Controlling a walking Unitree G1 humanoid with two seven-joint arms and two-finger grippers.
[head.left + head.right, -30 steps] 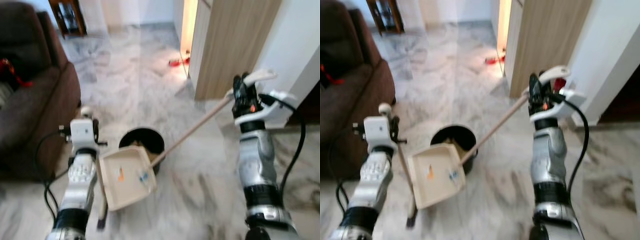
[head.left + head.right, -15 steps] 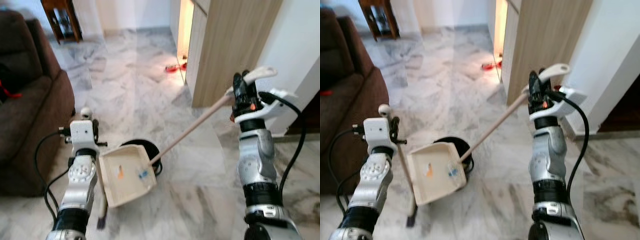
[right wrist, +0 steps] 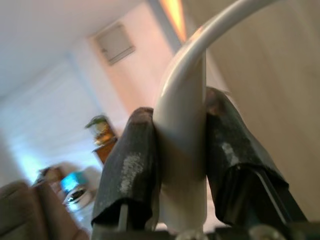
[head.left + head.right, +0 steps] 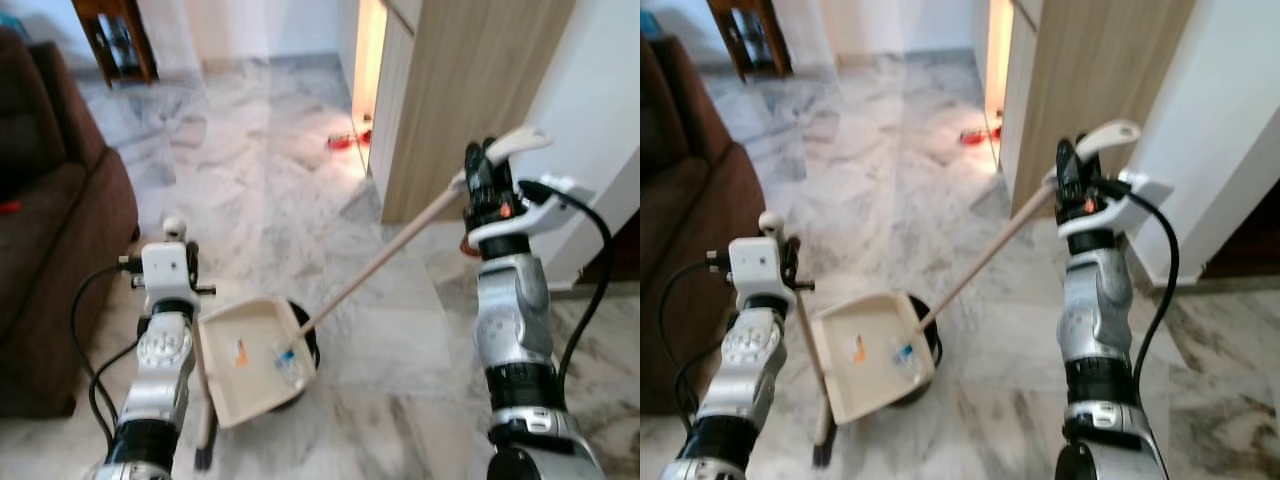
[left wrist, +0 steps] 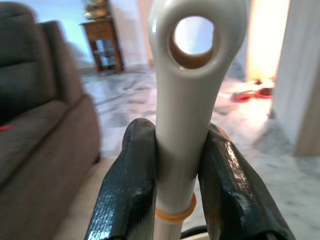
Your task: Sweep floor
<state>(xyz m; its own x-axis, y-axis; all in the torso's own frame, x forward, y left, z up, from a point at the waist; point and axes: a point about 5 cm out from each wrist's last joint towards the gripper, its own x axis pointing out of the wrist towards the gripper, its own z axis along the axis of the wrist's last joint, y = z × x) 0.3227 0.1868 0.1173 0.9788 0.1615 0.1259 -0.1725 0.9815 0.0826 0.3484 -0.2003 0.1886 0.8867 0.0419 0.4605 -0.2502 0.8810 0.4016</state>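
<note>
My left gripper (image 4: 168, 262) is shut on the cream broom handle (image 5: 181, 100), just below its hanging hole. The broom runs down to its dark brush (image 4: 203, 455) at the floor. My right gripper (image 4: 485, 188) is raised at the right and is shut on the curved white end (image 3: 182, 125) of the dustpan handle (image 4: 380, 265). That long handle slopes down to the cream dustpan (image 4: 250, 385), which carries orange (image 4: 238, 350) and blue (image 4: 283, 356) scraps. The pan hangs over a black bin (image 4: 306, 346) and hides most of it.
A brown sofa (image 4: 50, 240) stands close on the left. A wooden panel (image 4: 460, 90) and a white wall (image 4: 590, 90) rise at the right. Red items (image 4: 345, 140) lie on the marble floor by a lit doorway. A dark wooden stand (image 4: 118, 40) is far back.
The whole view has shifted, so the camera moved. The black bin now sits nearer and mostly under the dustpan instead of behind it. Both grippers keep their holds.
</note>
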